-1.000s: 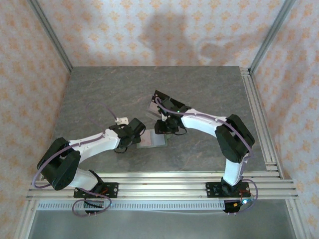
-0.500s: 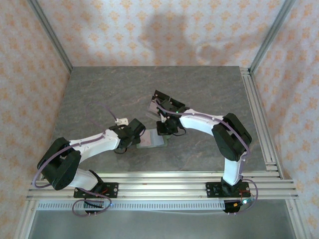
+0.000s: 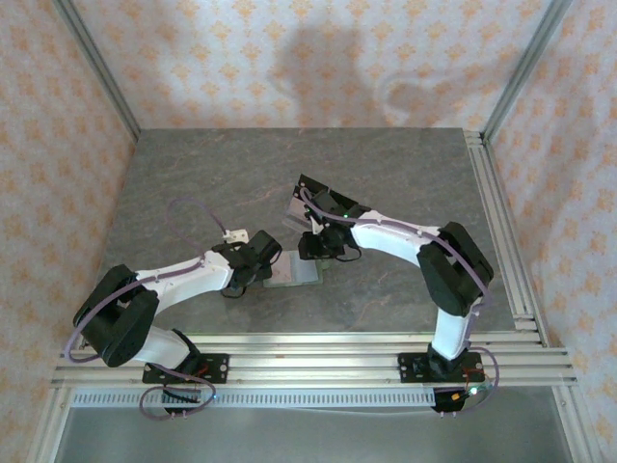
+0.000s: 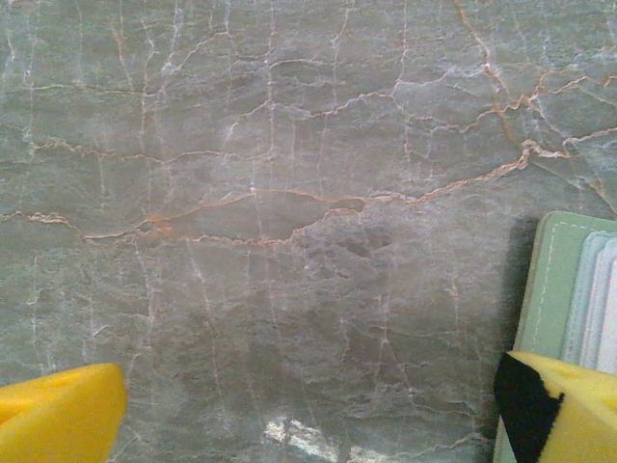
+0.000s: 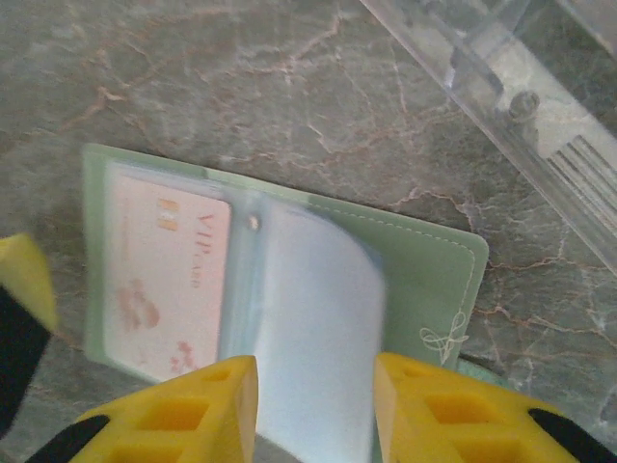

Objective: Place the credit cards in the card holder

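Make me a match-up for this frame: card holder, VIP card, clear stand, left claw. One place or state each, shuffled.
Things:
1 card holder
2 VIP card
3 clear stand
4 left claw

States:
A wide open, nothing between its fingers
B lying open on the table
C tucked inside the holder, print showing
D transparent, apart from the holder

Pairs: 1-B, 2-C, 3-D, 4-A
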You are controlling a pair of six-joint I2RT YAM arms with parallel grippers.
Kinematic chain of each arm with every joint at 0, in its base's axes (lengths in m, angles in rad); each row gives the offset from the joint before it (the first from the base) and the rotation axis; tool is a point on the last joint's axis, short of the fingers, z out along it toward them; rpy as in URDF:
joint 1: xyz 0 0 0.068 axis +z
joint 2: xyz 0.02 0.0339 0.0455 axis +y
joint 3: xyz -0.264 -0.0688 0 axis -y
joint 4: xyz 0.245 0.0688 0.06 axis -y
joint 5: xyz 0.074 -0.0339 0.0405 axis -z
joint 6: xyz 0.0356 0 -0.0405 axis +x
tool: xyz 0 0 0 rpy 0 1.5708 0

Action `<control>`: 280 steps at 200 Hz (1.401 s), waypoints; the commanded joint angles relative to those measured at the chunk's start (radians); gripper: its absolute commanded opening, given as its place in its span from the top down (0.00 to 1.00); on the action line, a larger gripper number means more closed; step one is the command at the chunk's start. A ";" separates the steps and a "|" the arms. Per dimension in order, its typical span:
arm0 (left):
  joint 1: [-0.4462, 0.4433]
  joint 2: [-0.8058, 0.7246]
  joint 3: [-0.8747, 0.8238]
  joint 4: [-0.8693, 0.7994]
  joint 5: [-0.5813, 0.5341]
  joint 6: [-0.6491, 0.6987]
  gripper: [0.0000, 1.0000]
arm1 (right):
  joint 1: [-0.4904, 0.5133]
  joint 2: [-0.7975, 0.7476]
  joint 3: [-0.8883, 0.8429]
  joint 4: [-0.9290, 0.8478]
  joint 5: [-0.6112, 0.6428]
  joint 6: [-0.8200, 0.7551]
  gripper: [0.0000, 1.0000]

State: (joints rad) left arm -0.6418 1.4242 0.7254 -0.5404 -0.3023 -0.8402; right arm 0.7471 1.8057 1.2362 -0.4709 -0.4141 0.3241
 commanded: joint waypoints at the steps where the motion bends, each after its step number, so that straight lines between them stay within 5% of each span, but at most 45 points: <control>1: -0.007 0.009 -0.010 0.002 -0.020 -0.009 0.00 | 0.000 -0.025 0.015 -0.013 0.022 -0.009 0.63; 102: -0.007 0.005 -0.011 -0.003 -0.020 -0.011 0.00 | 0.009 0.138 0.086 -0.041 0.054 -0.077 0.57; 194: -0.007 0.004 -0.005 -0.003 -0.019 -0.009 0.00 | 0.006 0.133 0.045 -0.037 0.103 -0.081 0.53; 280: -0.011 0.016 -0.009 0.011 -0.008 -0.014 0.00 | 0.008 0.171 0.020 0.043 -0.162 -0.035 0.55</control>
State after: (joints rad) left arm -0.6418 1.4254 0.7246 -0.5377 -0.2951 -0.8406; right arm 0.7498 1.9469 1.2842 -0.4435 -0.4839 0.2649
